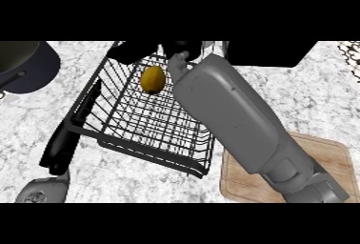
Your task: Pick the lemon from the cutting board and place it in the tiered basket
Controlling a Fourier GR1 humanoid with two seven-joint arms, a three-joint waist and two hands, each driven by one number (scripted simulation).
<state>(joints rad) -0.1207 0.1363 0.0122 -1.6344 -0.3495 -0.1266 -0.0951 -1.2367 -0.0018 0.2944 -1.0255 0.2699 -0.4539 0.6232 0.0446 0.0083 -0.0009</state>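
The yellow lemon (pixel 153 79) lies on the wire floor of the black tiered basket (pixel 151 153), near its far end. My right forearm crosses from the lower right over the basket's right side. At its end my right hand (pixel 184 49) sits just right of and above the lemon, open and not touching it; the picture's top edge cuts part of the hand off. The wooden cutting board (pixel 327 155) at the lower right is bare where it shows. My left arm's grey end (pixel 42 190) shows at the lower left; the hand itself is unclear.
A dark round pan (pixel 25 66) stands at the upper left. A black block (pixel 274 55) sits at the top right, behind my forearm. A long black bar (pixel 67 136) runs along the basket's left side. Marbled counter (pixel 316 100) lies around everything.
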